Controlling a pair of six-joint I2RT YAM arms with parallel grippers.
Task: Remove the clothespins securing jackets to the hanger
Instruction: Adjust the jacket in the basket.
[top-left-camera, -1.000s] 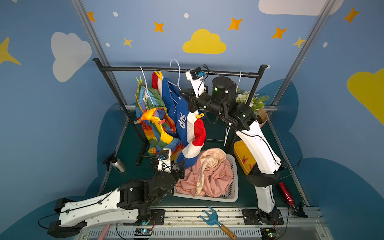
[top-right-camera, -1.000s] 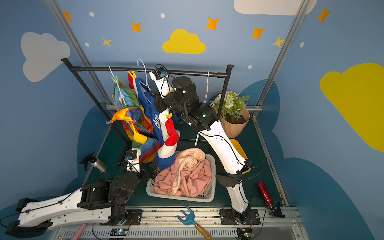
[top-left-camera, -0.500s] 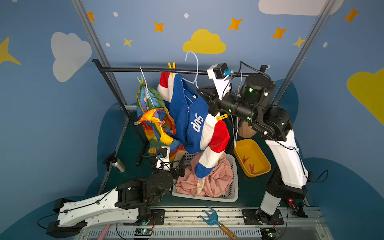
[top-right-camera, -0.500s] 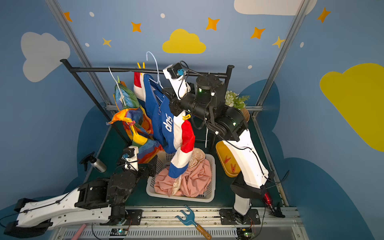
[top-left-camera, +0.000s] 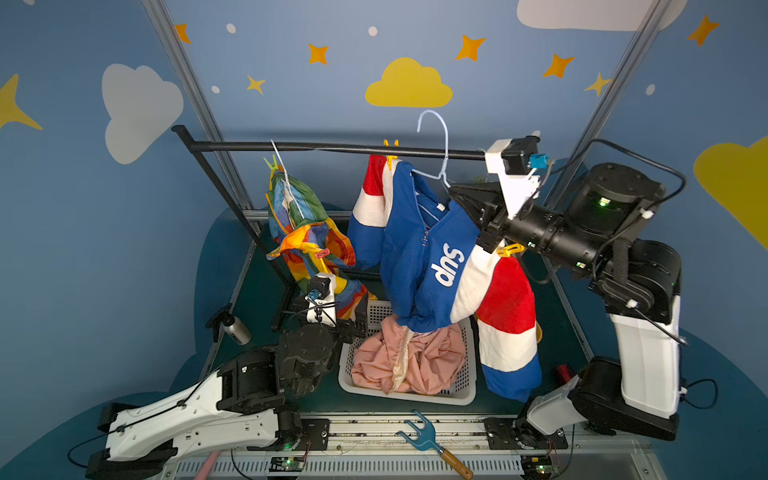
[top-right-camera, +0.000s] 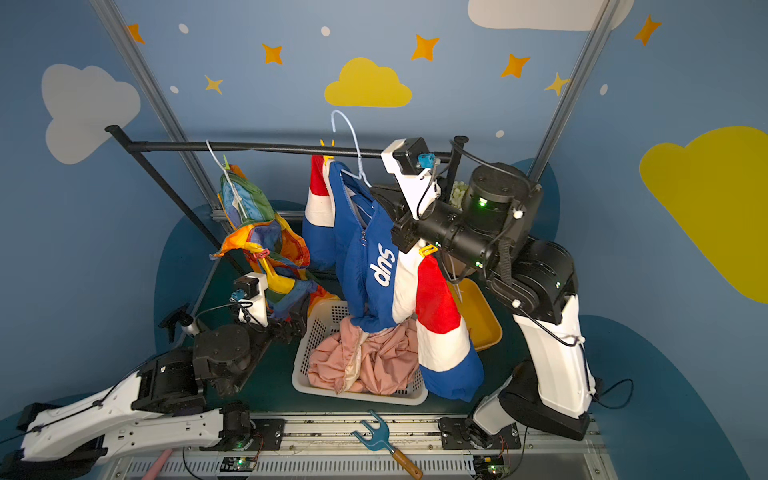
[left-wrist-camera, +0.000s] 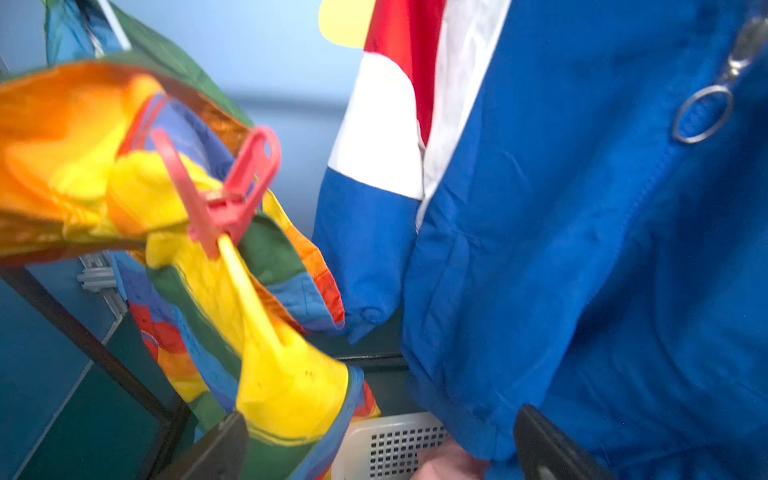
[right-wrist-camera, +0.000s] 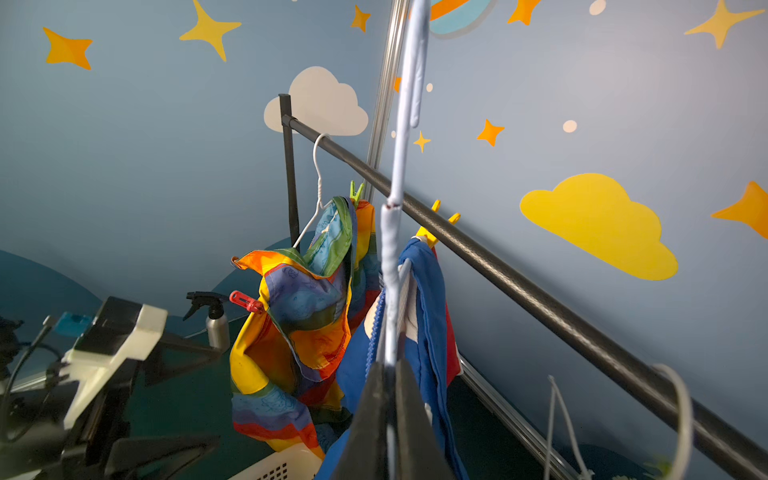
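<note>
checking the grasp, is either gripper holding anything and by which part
The right gripper is shut on the white hanger of the blue jacket, at the base of its neck below the hook. The left gripper is open and holds nothing.

A rail spans the back of the tabletop. The left jacket hangs from it. To its right, over the basket, the middle jacket hangs on a hanger whose hook stands above the rail. The third jacket lies in the basket. Clothespins sit on both shoulders of each hanging jacket. A bottle stands left of the basket, a tray right.
</note>
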